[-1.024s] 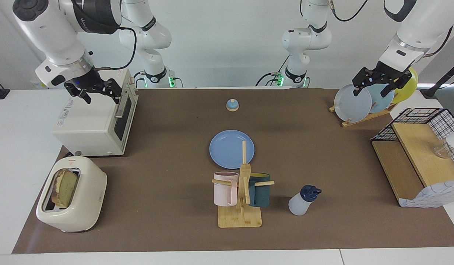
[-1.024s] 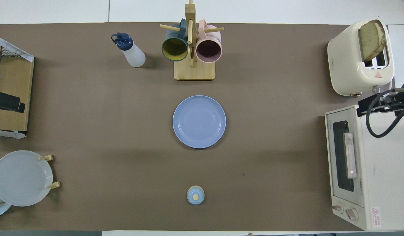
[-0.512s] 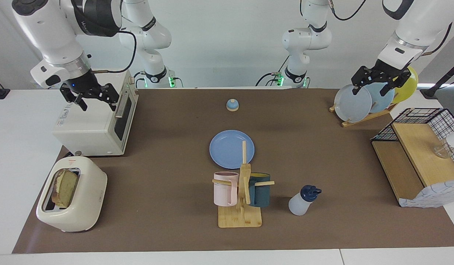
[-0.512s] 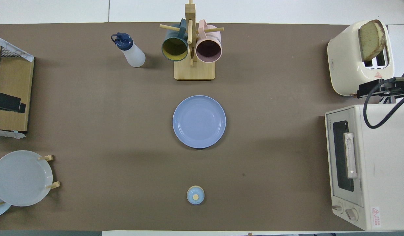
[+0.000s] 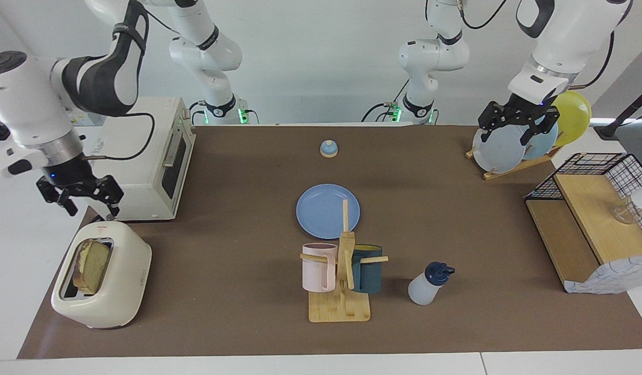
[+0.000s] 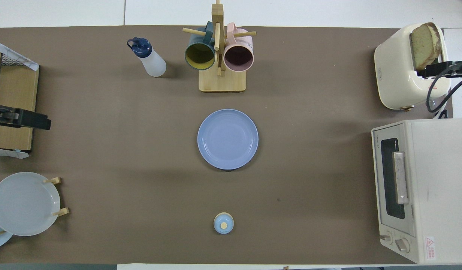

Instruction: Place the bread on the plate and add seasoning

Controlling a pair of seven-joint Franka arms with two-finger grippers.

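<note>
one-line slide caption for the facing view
Right gripper hangs open above tan toast slice in cream toaster.

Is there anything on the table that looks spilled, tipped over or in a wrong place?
Nothing stands out. The bread sits upright in the toaster, the plate lies flat and bare in the middle of the mat, and the seasoning stands capped beside the mug rack. No spill is visible.

Bread in the toaster, plate bare, seasoning bottle standing.

The tan bread (image 5: 93, 264) slice stands upright in a cream toaster (image 5: 117, 291) slot at the right arm's end. The flat blue plate (image 5: 321, 208) lies mid-bench, nearer the robots than the upright translucent seasoning (image 5: 429, 284) bottle, navy-capped, toward the left arm's end.
</note>
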